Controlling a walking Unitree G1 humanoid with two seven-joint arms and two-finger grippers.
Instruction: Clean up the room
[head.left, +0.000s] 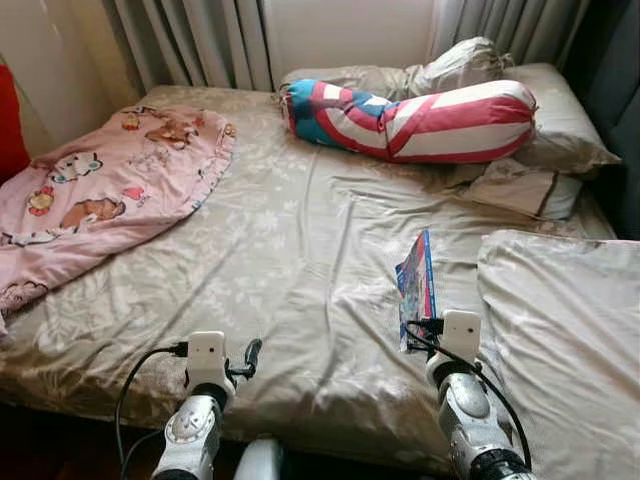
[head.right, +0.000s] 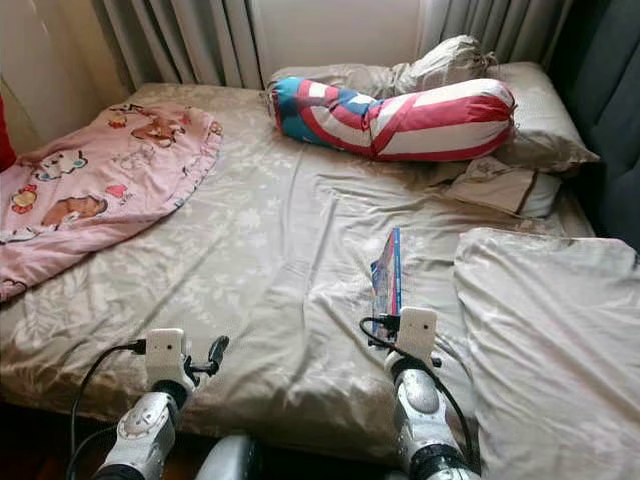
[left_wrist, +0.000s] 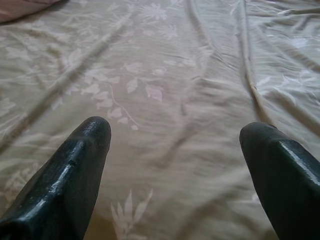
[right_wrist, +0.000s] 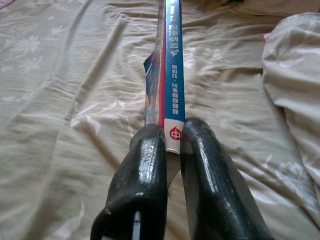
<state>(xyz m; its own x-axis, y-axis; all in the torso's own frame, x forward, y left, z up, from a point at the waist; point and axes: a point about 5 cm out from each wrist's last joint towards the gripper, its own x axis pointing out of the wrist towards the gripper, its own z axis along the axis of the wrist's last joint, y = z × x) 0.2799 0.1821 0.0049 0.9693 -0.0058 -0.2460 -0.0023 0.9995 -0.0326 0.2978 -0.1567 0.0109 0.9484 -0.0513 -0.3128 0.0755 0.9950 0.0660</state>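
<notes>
A thin book (head.left: 418, 285) with a blue spine stands on edge above the beige floral bedsheet (head.left: 300, 250), held by my right gripper (right_wrist: 172, 137). Its two black fingers (right_wrist: 145, 170) are shut on the book (right_wrist: 172, 80) at the spine's near end. My left gripper (left_wrist: 175, 132) hovers open over bare sheet near the bed's front edge, with nothing between its fingers (left_wrist: 75, 165). In the left eye view the left gripper (head.left: 250, 355) sits low and left of the right arm (head.left: 465, 400).
A pink cartoon-print blanket (head.left: 100, 190) lies bunched at the bed's left. A red, white and blue striped bolster (head.left: 420, 120) and beige pillows (head.left: 545, 130) sit at the head. A beige blanket (head.left: 560, 330) lies at the right. Curtains (head.left: 200, 40) hang behind.
</notes>
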